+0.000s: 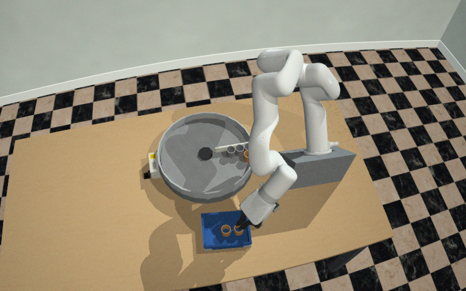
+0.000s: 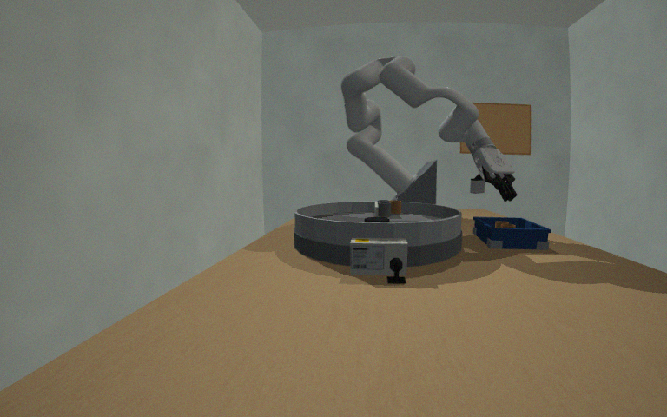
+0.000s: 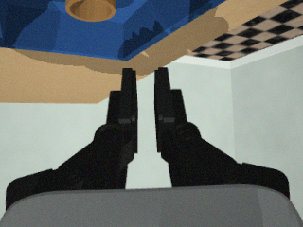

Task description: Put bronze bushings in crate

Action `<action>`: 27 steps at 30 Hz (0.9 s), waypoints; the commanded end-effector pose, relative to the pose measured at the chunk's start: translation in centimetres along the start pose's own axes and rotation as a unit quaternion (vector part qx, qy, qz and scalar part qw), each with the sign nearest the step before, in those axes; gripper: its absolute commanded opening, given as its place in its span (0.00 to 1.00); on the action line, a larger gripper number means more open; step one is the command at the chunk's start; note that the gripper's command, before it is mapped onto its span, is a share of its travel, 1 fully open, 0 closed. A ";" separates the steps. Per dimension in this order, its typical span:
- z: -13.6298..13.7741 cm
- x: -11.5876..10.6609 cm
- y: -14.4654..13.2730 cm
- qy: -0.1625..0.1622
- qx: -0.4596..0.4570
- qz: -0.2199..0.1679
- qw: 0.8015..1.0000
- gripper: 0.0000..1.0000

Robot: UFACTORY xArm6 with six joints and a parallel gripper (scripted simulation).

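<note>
The blue crate (image 1: 213,245) (image 2: 518,241) (image 3: 47,38) holds two bronze bushings, a left one (image 1: 226,234) and a right one (image 1: 238,234); one bushing (image 3: 92,14) shows in the wrist view. My gripper (image 1: 241,226) (image 2: 509,198) (image 3: 145,86) hangs above the crate's right part, clear of the bushings, with a narrow empty gap between its fingers. On the turning table (image 1: 205,197) (image 2: 334,231), a bronze bushing (image 1: 246,156) (image 2: 395,207) stands partly behind the arm in the top view. Grey bushings (image 1: 230,153) (image 2: 384,209) stand beside it; the arm may hide others.
A pale bar (image 1: 223,148) lies across the turning table behind the bushings, and a dark hub (image 1: 205,153) (image 2: 376,220) is at its centre. The turning table has a raised rim. A white box (image 1: 153,168) (image 2: 366,258) stands at its outer side.
</note>
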State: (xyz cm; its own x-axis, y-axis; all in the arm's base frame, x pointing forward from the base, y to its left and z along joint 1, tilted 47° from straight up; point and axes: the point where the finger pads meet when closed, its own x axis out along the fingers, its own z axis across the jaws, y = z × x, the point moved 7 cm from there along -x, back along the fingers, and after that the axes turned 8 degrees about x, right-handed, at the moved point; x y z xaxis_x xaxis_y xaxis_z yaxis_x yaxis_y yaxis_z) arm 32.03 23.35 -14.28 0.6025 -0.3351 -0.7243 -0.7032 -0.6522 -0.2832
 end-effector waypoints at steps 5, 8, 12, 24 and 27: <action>0.1 -1.3 -1.1 0.000 0.000 -0.001 1.000 0.11; 0.1 -1.3 -1.2 0.000 0.000 -0.001 1.000 0.11; 0.1 -1.3 -1.2 0.000 0.000 -0.001 1.000 0.11; 0.1 -1.3 -1.2 0.000 0.000 -0.001 1.000 0.11; 0.1 -1.3 -1.2 0.000 0.000 -0.001 1.000 0.11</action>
State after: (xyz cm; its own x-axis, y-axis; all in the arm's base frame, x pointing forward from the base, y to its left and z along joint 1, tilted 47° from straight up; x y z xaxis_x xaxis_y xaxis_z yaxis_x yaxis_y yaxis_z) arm 31.94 24.46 -13.19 0.6017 -0.3374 -0.7240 -0.7040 -0.6521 -0.2813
